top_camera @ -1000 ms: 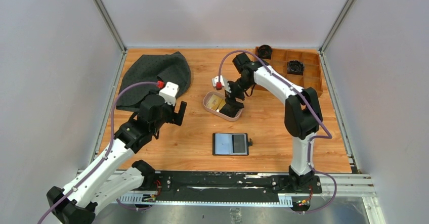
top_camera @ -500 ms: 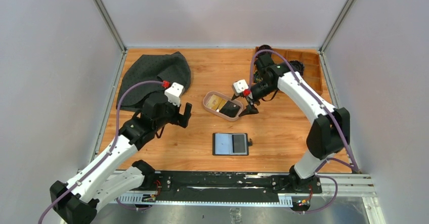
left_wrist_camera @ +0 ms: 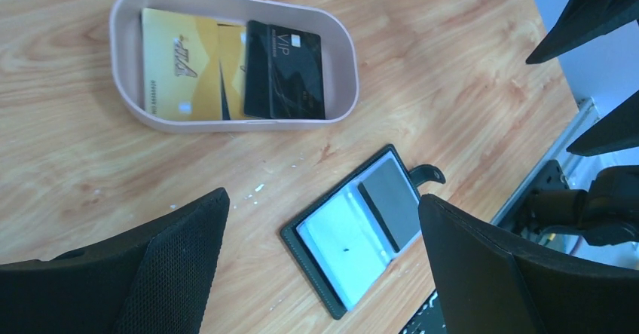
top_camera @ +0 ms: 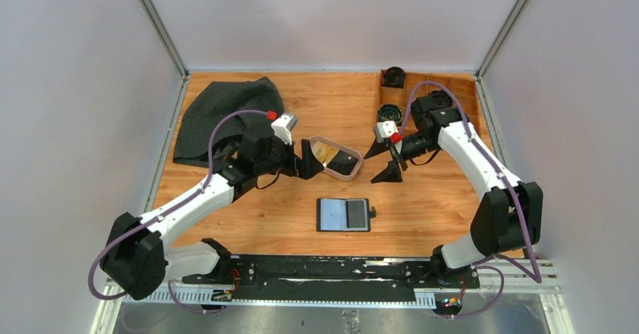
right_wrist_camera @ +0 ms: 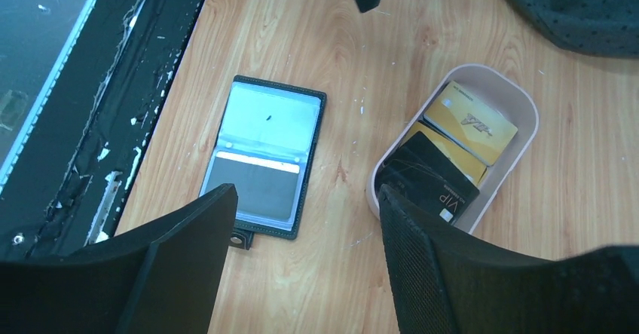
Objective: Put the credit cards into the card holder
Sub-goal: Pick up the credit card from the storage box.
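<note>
The black card holder lies open on the table, also in the left wrist view and right wrist view; a grey card sits in one pocket. Gold cards and a black VIP card lie in the pinkish oval tray, also in the right wrist view: gold, black. My left gripper is open and empty just left of the tray. My right gripper is open and empty to the tray's right.
A dark grey cloth lies at the back left. A wooden compartment box with black round parts stands at the back right. A black rail runs along the table's near edge.
My right gripper has pulled out of the tray and moved right, open and empty. My left arm has swung right, bringing its gripper up to the tray's left side.
</note>
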Robot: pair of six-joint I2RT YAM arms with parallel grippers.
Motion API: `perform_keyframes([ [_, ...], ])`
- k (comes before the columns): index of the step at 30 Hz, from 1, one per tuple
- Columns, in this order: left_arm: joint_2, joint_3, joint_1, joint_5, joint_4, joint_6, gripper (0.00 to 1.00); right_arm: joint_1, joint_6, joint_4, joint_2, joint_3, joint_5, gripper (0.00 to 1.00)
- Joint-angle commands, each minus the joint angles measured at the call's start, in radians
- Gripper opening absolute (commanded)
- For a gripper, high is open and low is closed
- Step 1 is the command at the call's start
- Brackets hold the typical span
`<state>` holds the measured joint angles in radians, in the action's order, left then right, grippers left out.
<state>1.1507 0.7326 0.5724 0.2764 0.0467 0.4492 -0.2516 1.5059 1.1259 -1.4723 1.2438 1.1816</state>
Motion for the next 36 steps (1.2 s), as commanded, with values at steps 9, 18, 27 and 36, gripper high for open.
perform_keyframes([
  [9,0.126,0.067,-0.003,0.123,-0.067,0.042,0.96,0.047,-0.091,0.029,-0.052,0.014,0.077,0.70],
  [18,0.231,0.131,-0.001,0.166,-0.070,0.036,0.94,0.046,-0.096,0.030,-0.064,0.015,0.072,0.69],
  [27,0.400,0.260,0.017,0.139,-0.055,0.046,0.91,0.049,-0.133,0.029,-0.100,0.035,0.049,0.65],
  [36,0.659,0.510,0.067,0.069,0.169,-0.045,0.73,0.054,-0.178,0.029,-0.127,0.056,0.029,0.61],
])
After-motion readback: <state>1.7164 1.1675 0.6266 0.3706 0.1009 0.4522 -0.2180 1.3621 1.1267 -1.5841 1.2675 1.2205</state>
